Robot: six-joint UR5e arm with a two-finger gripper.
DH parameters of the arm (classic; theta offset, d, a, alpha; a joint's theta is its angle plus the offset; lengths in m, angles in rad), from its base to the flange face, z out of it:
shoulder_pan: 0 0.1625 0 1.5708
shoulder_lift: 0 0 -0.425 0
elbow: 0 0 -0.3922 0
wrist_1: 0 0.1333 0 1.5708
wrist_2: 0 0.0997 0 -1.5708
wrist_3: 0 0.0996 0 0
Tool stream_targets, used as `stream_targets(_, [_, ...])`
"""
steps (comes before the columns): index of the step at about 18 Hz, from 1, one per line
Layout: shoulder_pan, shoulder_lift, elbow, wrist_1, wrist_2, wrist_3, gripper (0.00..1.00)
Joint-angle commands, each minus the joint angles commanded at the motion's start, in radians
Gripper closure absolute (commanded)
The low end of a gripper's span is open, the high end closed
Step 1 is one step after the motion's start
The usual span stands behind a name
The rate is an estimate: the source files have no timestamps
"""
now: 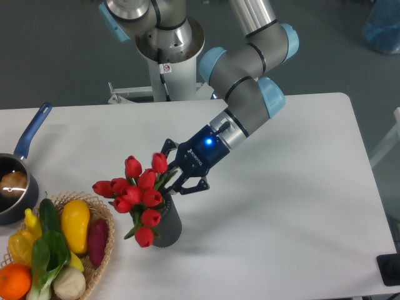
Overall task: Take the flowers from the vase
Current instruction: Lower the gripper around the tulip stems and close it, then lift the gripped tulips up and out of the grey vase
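Observation:
The flowers [139,190], a bunch of red tulip buds with green stems and leaves, stand in the vase [169,226] and lean to the left. The vase is a short dark grey cylinder on the white table, left of centre. My gripper [169,178] reaches in from the upper right at the level of the stems, just above the vase mouth. Its black fingers [187,186] stand apart on either side of the stems. The fingertips are partly hidden behind the buds, and I cannot tell whether they touch the stems.
A wicker basket [105,247] with vegetables and fruit sits at the front left, close to the vase. A blue-handled saucepan [14,187] stands at the left edge. The robot base [169,69] is at the back of the table.

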Motion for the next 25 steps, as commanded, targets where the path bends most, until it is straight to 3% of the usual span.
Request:
stream_targets(9, [0.015,0.008,0.04,0.0,-0.061,-0.089,1.0])
stream_targets(18, [0.035,0.067,0.126,0.0,-0.12,-0.264,1.0])
stream_targets(25, [0.06,0.109,0.152,0.002,-0.193,-0.305,1.0])
